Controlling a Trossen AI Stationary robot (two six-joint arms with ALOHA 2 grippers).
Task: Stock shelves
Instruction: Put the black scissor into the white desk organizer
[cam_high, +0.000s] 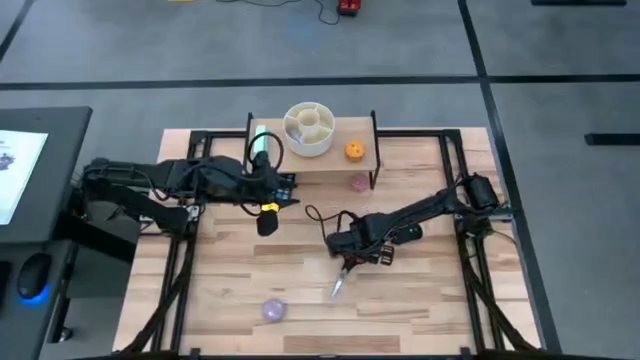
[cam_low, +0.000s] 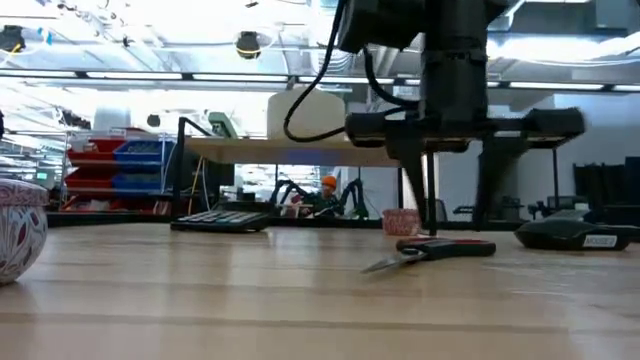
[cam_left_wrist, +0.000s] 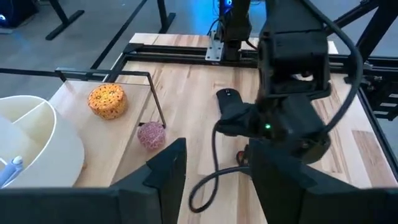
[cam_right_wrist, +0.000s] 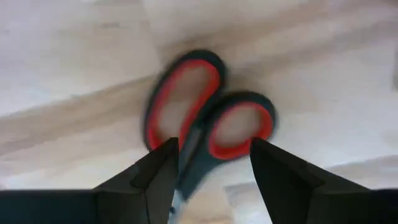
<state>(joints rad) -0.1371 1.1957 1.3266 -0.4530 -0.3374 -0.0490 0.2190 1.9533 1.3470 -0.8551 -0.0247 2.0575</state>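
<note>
The shelves (cam_high: 312, 158) stand at the table's far middle. On the plank top are a white divided bowl (cam_high: 308, 128) and an orange ball (cam_high: 354, 151). Scissors with red-and-black handles (cam_right_wrist: 208, 124) lie flat on the table (cam_high: 340, 285), blades toward the near edge. My right gripper (cam_right_wrist: 211, 180) points down, open, over the handles, one finger on each side of them (cam_low: 423, 200); no touch shows. My left gripper (cam_left_wrist: 214, 186) is open with nothing between its fingers, hovering by the shelves' left front (cam_high: 267, 218).
A pink ball (cam_high: 358, 182) lies on the table by the shelves' right front leg (cam_left_wrist: 151, 134). A purple patterned ball (cam_high: 274, 309) sits near the table's front edge. A white-and-green object (cam_high: 260, 146) is at the shelves' left end. Black frame rails (cam_high: 455, 180) border the table.
</note>
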